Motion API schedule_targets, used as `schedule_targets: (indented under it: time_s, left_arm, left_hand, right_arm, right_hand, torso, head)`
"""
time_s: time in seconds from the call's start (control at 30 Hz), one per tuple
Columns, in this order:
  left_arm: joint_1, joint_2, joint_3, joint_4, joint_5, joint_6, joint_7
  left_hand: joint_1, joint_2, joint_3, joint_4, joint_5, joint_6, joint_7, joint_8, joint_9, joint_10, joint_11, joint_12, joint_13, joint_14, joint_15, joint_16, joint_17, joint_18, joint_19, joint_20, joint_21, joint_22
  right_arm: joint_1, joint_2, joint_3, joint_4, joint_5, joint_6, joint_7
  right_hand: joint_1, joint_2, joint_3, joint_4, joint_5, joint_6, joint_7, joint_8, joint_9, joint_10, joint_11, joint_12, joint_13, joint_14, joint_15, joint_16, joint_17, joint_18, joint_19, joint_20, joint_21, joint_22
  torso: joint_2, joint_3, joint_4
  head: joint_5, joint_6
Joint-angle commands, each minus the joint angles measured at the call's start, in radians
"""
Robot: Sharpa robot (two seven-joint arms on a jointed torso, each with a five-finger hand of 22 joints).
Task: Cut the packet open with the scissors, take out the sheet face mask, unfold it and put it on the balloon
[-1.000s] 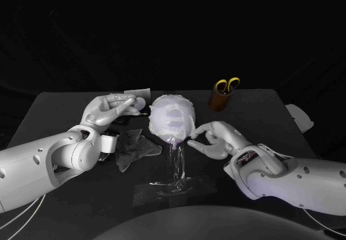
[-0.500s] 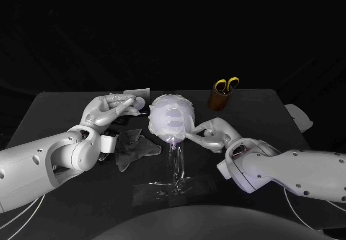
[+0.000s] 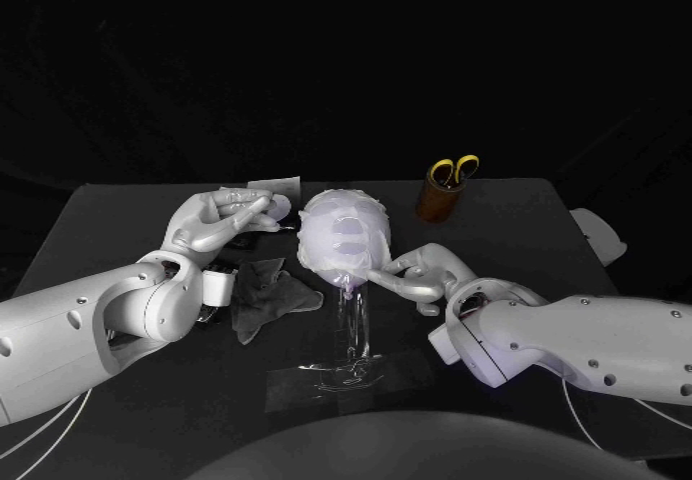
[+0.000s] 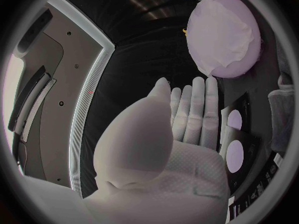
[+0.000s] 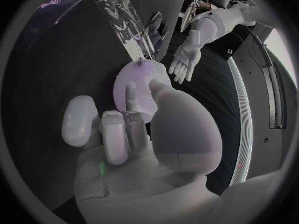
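Observation:
The pale balloon (image 3: 343, 232) stands on a clear stand (image 3: 352, 325) mid-table, with the white sheet mask (image 4: 219, 32) spread over its face. My left hand (image 3: 216, 220) hovers just left of the balloon, fingers slightly bent, holding nothing. My right hand (image 3: 418, 277) is at the balloon's lower right. One fingertip (image 5: 131, 92) and the thumb rest on the balloon (image 5: 140, 87), while the other fingers are curled. A dark grey cloth (image 3: 271, 297) lies crumpled on the table by my left wrist. The yellow-handled scissors (image 3: 456, 170) stand in a brown cup (image 3: 438, 202).
A grey flat card (image 3: 274, 186) lies behind my left hand. The stand's clear base (image 3: 346, 380) spreads near the table's front. A white object (image 3: 600, 236) sits past the table's right edge.
My right hand has moved left, from clear of the balloon to touching its lower right side. The left hand and the balloon have stayed still.

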Motion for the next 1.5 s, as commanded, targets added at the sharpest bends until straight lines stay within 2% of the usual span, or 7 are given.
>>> schedule_targets:
  time_s: [0.03,0.8,0.93,1.1,1.23,1.3,1.5]
  left_arm:
    - [0.001,0.002,0.001,0.002,-0.004,0.014,0.004]
    - [0.001,0.001,0.001,0.001,-0.004,0.014,-0.002]
    - [0.001,0.001,0.001,0.001,-0.004,0.014,-0.003]
    - [0.001,0.000,0.001,0.001,-0.004,0.013,-0.006]
    - [0.001,-0.001,0.001,0.002,-0.004,0.013,-0.008]
    - [0.001,-0.001,0.001,0.002,-0.004,0.013,-0.009]
    - [0.001,-0.001,0.001,0.001,-0.003,0.013,-0.011]
  left_hand:
    - [0.009,-0.001,-0.003,0.002,-0.001,0.005,0.000,-0.005,-0.002,0.007,-0.002,-0.004,-0.001,-0.001,-0.006,0.003,0.002,0.019,0.003,-0.006,0.003,0.002]
    - [0.007,0.000,-0.004,0.003,-0.001,0.006,0.000,-0.005,-0.002,0.007,-0.002,-0.004,-0.001,-0.003,-0.006,0.007,0.003,0.019,0.002,-0.007,0.007,0.004]
    - [0.007,0.000,-0.004,0.003,-0.001,0.006,0.000,-0.005,-0.002,0.007,-0.002,-0.004,-0.001,-0.003,-0.006,0.007,0.003,0.019,0.002,-0.007,0.007,0.004]
    - [0.007,0.000,-0.004,0.003,-0.001,0.006,0.000,-0.005,-0.002,0.007,-0.002,-0.004,-0.001,-0.003,-0.006,0.007,0.003,0.019,0.002,-0.007,0.007,0.004]
    - [0.008,0.000,-0.003,0.002,-0.001,0.006,-0.001,-0.005,-0.002,0.008,-0.002,-0.004,-0.001,-0.003,-0.007,0.008,0.004,0.019,0.002,-0.007,0.008,0.005]
    - [0.008,0.000,-0.003,0.002,-0.001,0.006,-0.001,-0.005,-0.002,0.008,-0.002,-0.004,-0.001,-0.003,-0.007,0.008,0.004,0.019,0.002,-0.007,0.008,0.005]
    - [0.008,0.000,-0.003,0.002,-0.001,0.006,-0.001,-0.005,-0.002,0.008,-0.002,-0.004,-0.001,-0.003,-0.007,0.008,0.004,0.019,0.002,-0.007,0.008,0.005]
  right_arm:
    - [0.001,0.006,0.000,0.002,0.015,0.003,-0.025]
    - [0.001,0.048,0.000,-0.011,0.049,-0.059,0.020]
    - [0.001,0.050,0.000,-0.016,0.056,-0.068,0.027]
    - [0.001,0.055,0.000,-0.023,0.063,-0.077,0.041]
    - [0.001,0.059,0.000,-0.028,0.067,-0.080,0.049]
    - [0.001,0.061,0.000,-0.029,0.068,-0.080,0.051]
    - [0.001,0.065,0.000,-0.031,0.067,-0.078,0.049]
  right_hand:
    - [0.003,0.008,-0.007,-0.001,0.003,0.007,-0.002,0.000,0.001,0.108,-0.007,0.006,0.263,0.105,-0.006,0.004,0.263,0.009,0.000,-0.004,0.005,-0.001]
    - [0.022,0.019,-0.016,-0.005,0.003,0.013,-0.005,-0.002,0.003,0.108,-0.011,0.006,0.263,0.105,-0.009,0.004,0.263,0.009,0.002,-0.008,0.005,0.002]
    - [0.037,0.035,-0.017,-0.006,0.004,0.018,-0.007,-0.004,0.004,0.108,-0.012,0.006,0.263,0.105,-0.011,0.004,0.263,0.008,0.004,-0.010,0.006,0.004]
    - [0.081,0.076,-0.009,-0.014,-0.010,0.025,-0.012,-0.009,0.006,0.108,-0.017,0.006,0.263,0.105,-0.015,0.004,0.263,0.008,0.006,-0.014,0.005,0.006]
    - [0.119,0.097,0.004,-0.032,-0.027,0.029,-0.016,-0.011,0.007,0.108,-0.021,0.006,0.263,0.105,-0.018,0.004,0.263,0.008,0.008,-0.016,0.005,0.008]
    - [0.172,0.112,0.028,-0.067,-0.035,0.032,-0.022,-0.012,0.009,0.108,-0.026,0.006,0.263,0.105,-0.022,0.004,0.263,0.007,0.009,-0.019,0.006,0.010]
    - [0.253,0.116,0.085,-0.149,-0.034,0.040,-0.029,-0.007,0.019,0.108,-0.032,0.006,0.263,0.105,-0.029,0.004,0.263,0.007,0.012,-0.026,0.006,0.014]
  torso:
    - [0.000,0.0009,0.0003]
    - [0.000,0.0018,0.0007]
    - [0.000,0.0015,0.0006]
    - [0.001,0.0015,0.0002]
    - [0.000,0.0017,0.0000]
    - [0.000,0.0017,0.0001]
    - [0.000,0.0019,-0.0003]
  head:
    - [-0.001,0.000]
    - [-0.001,0.000]
    - [-0.001,0.000]
    - [0.000,0.000]
    - [0.000,0.000]
    - [-0.001,0.000]
    - [-0.001,0.000]
